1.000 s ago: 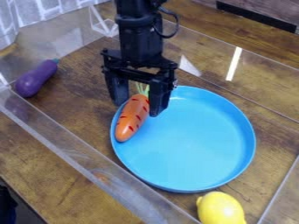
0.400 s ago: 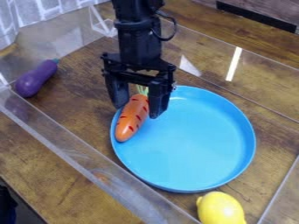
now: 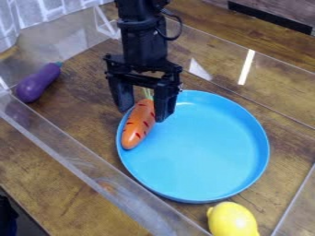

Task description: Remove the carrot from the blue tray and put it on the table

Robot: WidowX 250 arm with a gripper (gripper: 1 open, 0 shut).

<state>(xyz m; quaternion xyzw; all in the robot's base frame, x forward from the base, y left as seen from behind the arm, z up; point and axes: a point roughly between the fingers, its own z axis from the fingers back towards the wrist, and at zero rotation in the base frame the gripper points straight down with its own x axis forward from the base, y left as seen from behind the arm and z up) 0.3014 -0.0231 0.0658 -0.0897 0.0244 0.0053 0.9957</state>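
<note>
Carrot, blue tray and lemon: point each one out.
carrot [image 3: 135, 127], camera view, middle of its orange body.
blue tray [image 3: 209, 152], camera view, bare floor right of the carrot.
lemon [image 3: 231, 221], camera view, centre of the yellow fruit.

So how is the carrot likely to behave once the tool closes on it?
The carrot looks like moulded plastic, so probably stiff and light. Its tapered, rounded body may squirt out of the open tool straddling it, or roll. It lies across the tray rim, so it may rock when nudged.
</note>
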